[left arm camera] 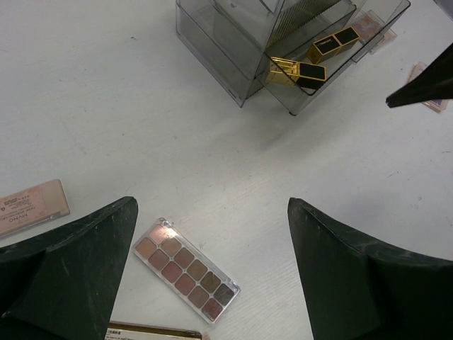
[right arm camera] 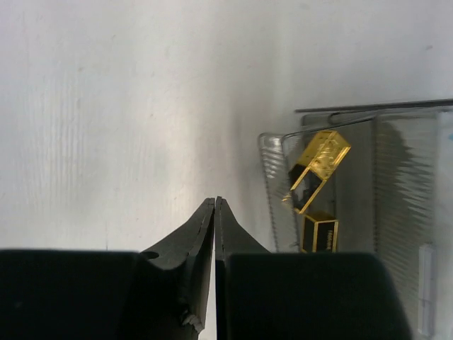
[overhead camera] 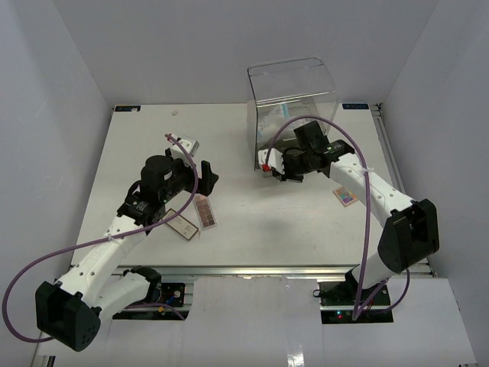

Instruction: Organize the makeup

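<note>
Poises left gripper (left arm camera: 212, 209) spread wide and empty over the brown palette (left arm camera: 187, 270) for a likely pick, and right gripper (right arm camera: 214, 205) pinched closed on nothing beside the drawer (right arm camera: 274, 177) of lipstick tubes (right arm camera: 320, 166), perhaps to push it.

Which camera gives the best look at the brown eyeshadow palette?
Left wrist: the brown eyeshadow palette lies close and in full, every pan distinct. The top external view shows the palette small, its pans barely separable; the right wrist view misses it.

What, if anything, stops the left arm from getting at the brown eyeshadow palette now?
Probably nothing, so likely yes. The left gripper hangs open above the brown eyeshadow palette, which lies flat on the table with nothing over it.
</note>
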Controlling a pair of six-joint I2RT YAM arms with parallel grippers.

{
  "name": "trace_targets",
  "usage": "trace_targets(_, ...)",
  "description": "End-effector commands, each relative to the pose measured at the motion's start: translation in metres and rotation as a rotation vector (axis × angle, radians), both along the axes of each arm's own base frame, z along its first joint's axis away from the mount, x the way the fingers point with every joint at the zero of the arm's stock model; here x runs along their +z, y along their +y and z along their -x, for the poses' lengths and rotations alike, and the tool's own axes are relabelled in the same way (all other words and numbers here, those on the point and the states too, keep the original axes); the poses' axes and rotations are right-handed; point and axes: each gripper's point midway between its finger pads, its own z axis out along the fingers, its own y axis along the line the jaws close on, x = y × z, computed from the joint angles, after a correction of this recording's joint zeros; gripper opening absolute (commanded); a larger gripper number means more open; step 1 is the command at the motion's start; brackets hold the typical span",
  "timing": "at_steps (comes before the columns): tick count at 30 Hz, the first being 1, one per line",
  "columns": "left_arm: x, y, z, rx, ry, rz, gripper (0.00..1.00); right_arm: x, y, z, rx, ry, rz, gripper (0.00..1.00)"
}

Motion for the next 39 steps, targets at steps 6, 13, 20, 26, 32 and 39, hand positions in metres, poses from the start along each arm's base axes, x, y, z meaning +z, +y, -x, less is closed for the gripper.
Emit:
trace_targets(6, 0.008, 0.005, 0.007, -0.001, -0.035, 0.004, 0.98, -0.063, -0.074, -0.026, 0.137, -0.198, 0.336, 0.08)
trace_targets(13, 0.008, 0.003, 0.007, -0.008, -0.032, 0.007, 0.98, -0.077, -0.079, -0.09, 0.037, -0.288, 0.422, 0.09)
trace_targets(20, 0.007, 0.003, 0.008, -0.01, -0.028, 0.008, 0.98, -0.053, -0.057, -0.153, -0.159, -0.356, 0.316, 0.36)
trace_targets(26, 0.006, 0.002, 0.007, -0.015, -0.026, 0.009, 0.98, -0.035, -0.047, -0.173, -0.264, -0.397, 0.221, 0.59)
trace_targets(32, 0.002, -0.004, 0.009, -0.047, -0.017, 0.018, 0.98, -0.046, -0.05, -0.153, -0.272, -0.341, 0.192, 0.59)
trace_targets(39, -0.012, -0.008, 0.006, -0.054, 0.033, 0.019, 0.98, -0.02, -0.052, -0.088, -0.305, -0.197, -0.052, 0.59)
